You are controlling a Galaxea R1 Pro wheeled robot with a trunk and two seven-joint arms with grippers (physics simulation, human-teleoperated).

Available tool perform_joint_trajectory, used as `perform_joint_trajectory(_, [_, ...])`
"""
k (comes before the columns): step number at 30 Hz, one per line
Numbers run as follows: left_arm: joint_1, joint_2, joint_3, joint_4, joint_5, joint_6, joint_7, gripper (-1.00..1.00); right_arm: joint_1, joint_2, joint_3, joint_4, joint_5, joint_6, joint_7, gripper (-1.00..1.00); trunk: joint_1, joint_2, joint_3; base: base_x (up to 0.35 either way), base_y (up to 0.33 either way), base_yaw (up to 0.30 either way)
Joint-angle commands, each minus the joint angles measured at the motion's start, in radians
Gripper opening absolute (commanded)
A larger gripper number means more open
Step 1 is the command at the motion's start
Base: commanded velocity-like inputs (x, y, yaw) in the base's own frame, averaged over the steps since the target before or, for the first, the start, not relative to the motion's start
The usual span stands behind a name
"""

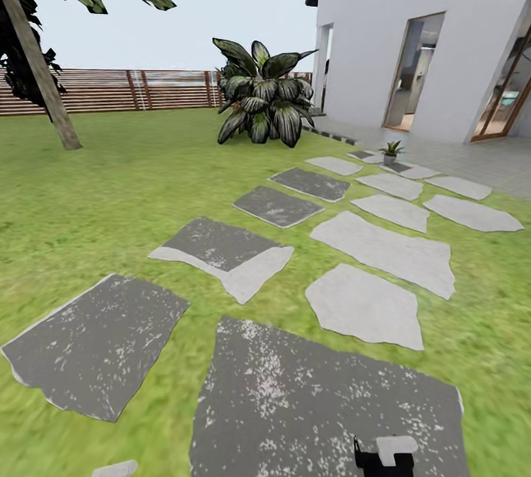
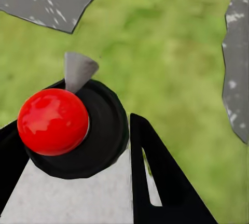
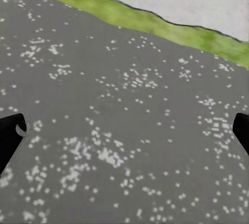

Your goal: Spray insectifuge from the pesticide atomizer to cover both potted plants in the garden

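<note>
Lawn (image 1: 110,189) bounded by one slatted fence (image 1: 110,90). About twelve stepping stones (image 1: 383,252); one large dark-leaved shrub (image 1: 262,93); one potted plant (image 1: 390,150) beside the far stones. Left gripper (image 2: 78,182) jaws pinch the atomizer (image 2: 62,130); right gripper (image 3: 124,130) jaws spread.

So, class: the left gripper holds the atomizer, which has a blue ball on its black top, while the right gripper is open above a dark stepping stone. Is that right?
One detail is wrong: the ball is red, not blue, as the left wrist view shows. The rest stands: the left gripper holds the atomizer with its black top, and the right gripper is open above a dark stepping stone.
</note>
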Motion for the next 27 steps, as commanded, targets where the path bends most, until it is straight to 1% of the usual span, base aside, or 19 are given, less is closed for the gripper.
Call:
perform_joint_trajectory(1, [-0.001, 0.000, 0.007, 0.001, -0.011, -0.004, 0.002, -1.00, -0.001, 0.000, -0.004, 0.000, 0.011, -0.002, -0.007, 1.00, 0.001, 0.000, -0.001, 0.337, 0.000, 0.000])
perform_joint_trajectory(10, [-0.001, 0.000, 0.007, 0.001, -0.011, -0.004, 0.002, -1.00, -0.001, 0.000, -0.004, 0.000, 0.011, -0.002, -0.007, 1.00, 0.001, 0.000, -0.001, 0.337, 0.000, -0.002])
perform_joint_trajectory(13, [-0.001, 0.000, 0.007, 0.001, -0.011, -0.004, 0.002, -1.00, -0.001, 0.000, -0.004, 0.000, 0.011, -0.002, -0.007, 1.00, 0.001, 0.000, -0.001, 0.337, 0.000, -0.081])
perform_joint_trajectory(18, [-0.001, 0.000, 0.007, 0.001, -0.011, -0.004, 0.002, -1.00, -0.001, 0.000, -0.004, 0.000, 0.011, -0.002, -0.007, 1.00, 0.001, 0.000, -0.001, 0.337, 0.000, -0.174])
perform_joint_trajectory(27, [-0.001, 0.000, 0.007, 0.001, -0.011, -0.004, 0.002, -1.00, -0.001, 0.000, -0.004, 0.000, 0.011, -0.002, -0.007, 1.00, 0.001, 0.000, -0.001, 0.337, 0.000, -0.229])
